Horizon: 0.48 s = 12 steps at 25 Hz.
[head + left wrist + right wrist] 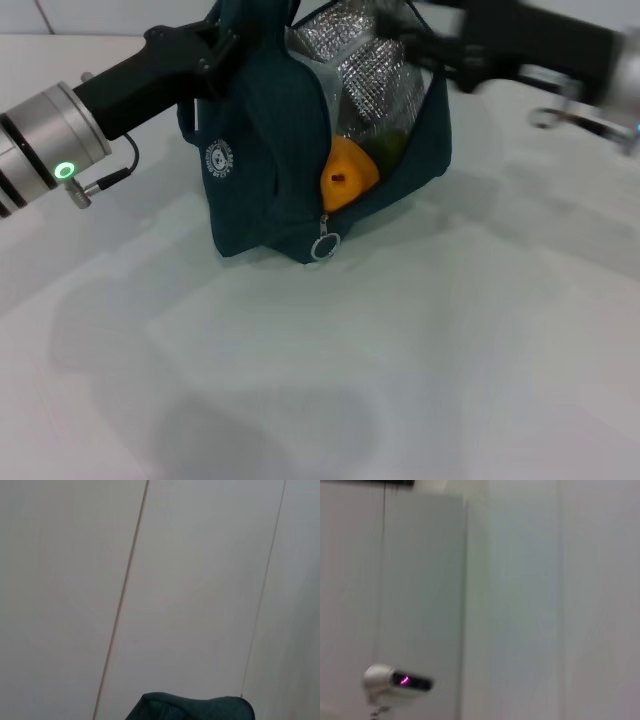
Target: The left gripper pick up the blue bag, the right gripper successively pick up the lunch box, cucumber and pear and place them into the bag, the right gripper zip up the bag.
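Note:
The blue bag (pixel 260 170) stands on the white table with its zip open and its silver lining (pixel 365 60) showing. A yellow-orange pear (pixel 348 175) and a green cucumber (pixel 388 150) sit in the opening. The lunch box is hidden. The zip pull (pixel 325 245) hangs at the low front end of the opening. My left gripper (pixel 215 45) holds the bag's top at its left side; a bit of the bag's fabric (pixel 190 707) shows in the left wrist view. My right gripper (pixel 425 50) is blurred at the bag's top right edge.
The white table (pixel 400 360) spreads in front of and to the right of the bag. The wrist views show only wall panels, a bit of the bag and a small white device with a pink light (pixel 395 682).

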Each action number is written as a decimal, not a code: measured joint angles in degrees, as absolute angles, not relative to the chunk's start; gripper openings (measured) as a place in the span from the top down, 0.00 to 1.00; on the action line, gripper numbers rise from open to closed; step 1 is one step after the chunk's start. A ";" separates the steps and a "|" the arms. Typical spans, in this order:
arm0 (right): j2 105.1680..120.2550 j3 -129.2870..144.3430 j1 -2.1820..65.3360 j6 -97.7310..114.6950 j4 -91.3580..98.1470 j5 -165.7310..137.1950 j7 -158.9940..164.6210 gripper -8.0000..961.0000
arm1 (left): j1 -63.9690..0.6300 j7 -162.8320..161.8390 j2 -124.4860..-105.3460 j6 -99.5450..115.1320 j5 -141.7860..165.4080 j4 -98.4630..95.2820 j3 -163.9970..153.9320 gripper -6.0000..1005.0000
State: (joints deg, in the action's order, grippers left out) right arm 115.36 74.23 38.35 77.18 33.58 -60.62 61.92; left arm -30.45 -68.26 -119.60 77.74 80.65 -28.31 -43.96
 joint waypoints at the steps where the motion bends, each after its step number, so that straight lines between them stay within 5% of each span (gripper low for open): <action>1: 115.36 73.33 35.93 77.26 35.54 -60.30 61.83 0.57 | -30.31 -68.07 -119.61 77.74 80.65 -28.24 -43.93 0.93; 6: 113.29 69.12 24.39 74.95 40.70 -60.69 61.59 0.56 | -30.07 -66.99 -119.61 77.75 80.65 -27.97 -43.86 0.92; 9: 111.68 68.92 23.09 72.59 36.68 -61.09 62.08 0.56 | -30.05 -66.98 -119.62 77.76 80.65 -27.95 -43.85 0.92; 12: 111.64 69.06 24.90 70.58 31.39 -62.81 61.97 0.55 | -30.43 -66.97 -119.62 77.76 80.65 -27.79 -43.96 0.92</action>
State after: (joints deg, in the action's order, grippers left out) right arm 111.64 69.06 24.90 70.58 31.39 -62.81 61.97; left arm -30.43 -66.97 -119.62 77.76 80.65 -27.79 -43.96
